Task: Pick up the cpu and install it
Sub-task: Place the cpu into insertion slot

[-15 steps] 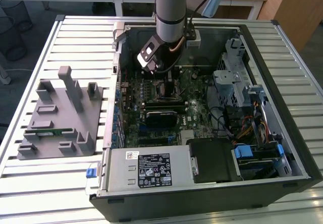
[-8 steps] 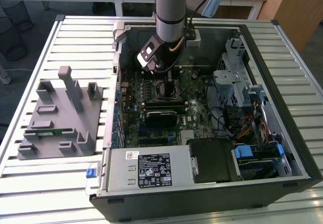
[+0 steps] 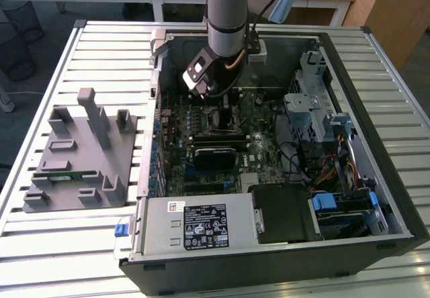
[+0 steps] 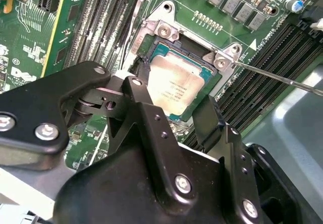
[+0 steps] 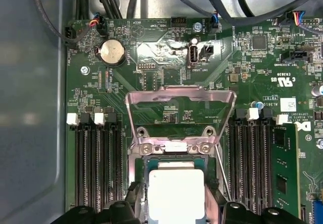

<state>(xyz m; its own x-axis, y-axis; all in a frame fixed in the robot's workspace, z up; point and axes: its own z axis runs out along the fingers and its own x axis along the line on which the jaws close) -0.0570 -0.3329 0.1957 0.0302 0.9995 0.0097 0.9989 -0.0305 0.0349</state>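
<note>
**Operator:** How does my pincer stand?

**Spotter:** Your gripper [image 4: 171, 100] is open around the cpu [image 4: 176, 82], with one jaw clear of each of two opposite edges, as far as I can judge from both wrist views. The chip sits between the jaws, directly over the socket [image 4: 189, 45] and low inside its frame. I cannot tell whether it is fully down.

**Operator:** What could bite me here?

**Spotter:** Tilt comes first. I cannot confirm that the chip lies level with the socket's frame. If you press it down crooked, or with a corner off, you may bend the contacts beneath. If you pull away while a jaw drags an edge, that could lift the chip out of the socket.

**Operator:** And around the socket?

**Spotter:** The load plate [image 5: 180, 97] stands raised at the socket's hinged side, just beyond the chip. The thin lever [image 4: 272, 76] runs out from the socket's corner. Swing wide and you may knock either one. The memory slots [image 5: 96, 163] flank the socket on both sides, near your jaws. The grey fixture [image 3: 74, 157] lies well apart from the socket, outside the case [image 3: 269, 271].
</note>
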